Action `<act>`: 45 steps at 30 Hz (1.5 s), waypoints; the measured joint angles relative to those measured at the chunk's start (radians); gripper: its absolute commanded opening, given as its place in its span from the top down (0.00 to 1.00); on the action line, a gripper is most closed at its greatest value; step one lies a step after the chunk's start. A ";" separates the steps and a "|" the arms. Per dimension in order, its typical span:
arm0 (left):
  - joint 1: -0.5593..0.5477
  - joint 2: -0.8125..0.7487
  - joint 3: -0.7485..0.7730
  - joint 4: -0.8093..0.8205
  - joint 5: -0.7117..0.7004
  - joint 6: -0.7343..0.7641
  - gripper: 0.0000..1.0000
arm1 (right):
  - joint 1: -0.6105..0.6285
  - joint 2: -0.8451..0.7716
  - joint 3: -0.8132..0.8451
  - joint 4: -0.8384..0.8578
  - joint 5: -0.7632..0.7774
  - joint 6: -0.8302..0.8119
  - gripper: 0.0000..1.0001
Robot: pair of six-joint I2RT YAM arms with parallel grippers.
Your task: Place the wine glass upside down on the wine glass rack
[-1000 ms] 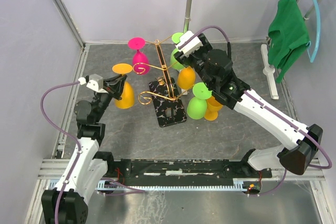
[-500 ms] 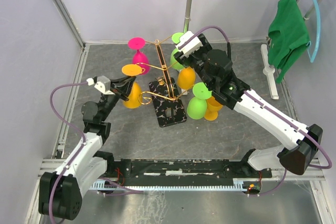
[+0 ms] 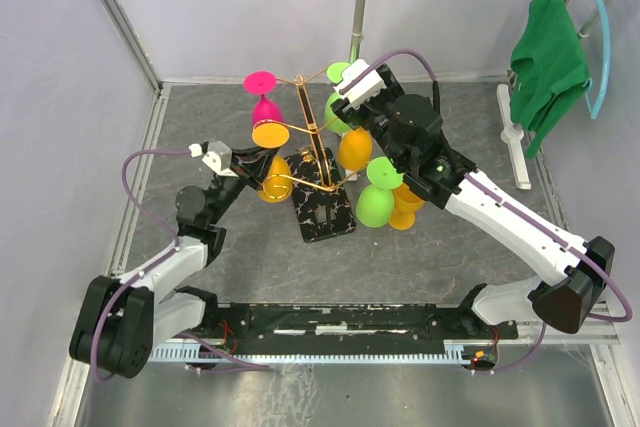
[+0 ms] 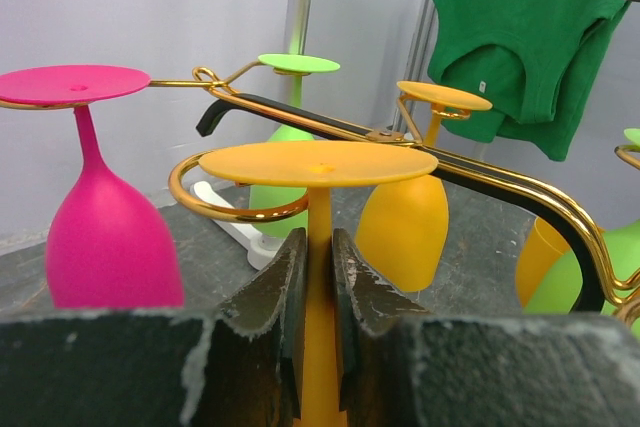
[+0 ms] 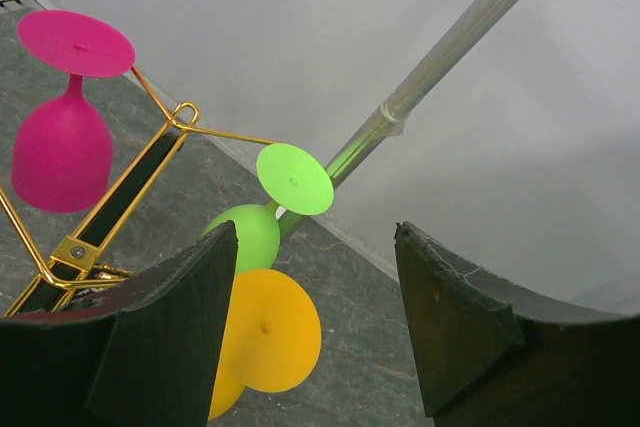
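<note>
Rightward over the last second, the left gripper (image 3: 244, 169) has carried the orange wine glass (image 3: 274, 159) in mid-air from the left against the wine glass rack (image 3: 312, 137), near its lower left scroll arm (image 3: 283, 183).

From the left wrist, the fingers (image 4: 280, 282) pinch narrowly on the stem, foot uppermost. The gold scroll curls just beside it, but whether the stem is hooked cannot be told. Seating and release likely remain.

From the right wrist, the right gripper (image 5: 315, 234) stands wide and empty above the hung green glass (image 5: 280, 197).
</note>
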 measured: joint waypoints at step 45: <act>-0.019 0.068 -0.032 0.163 -0.181 0.078 0.97 | -0.002 0.038 -0.015 -0.011 0.026 -0.005 0.27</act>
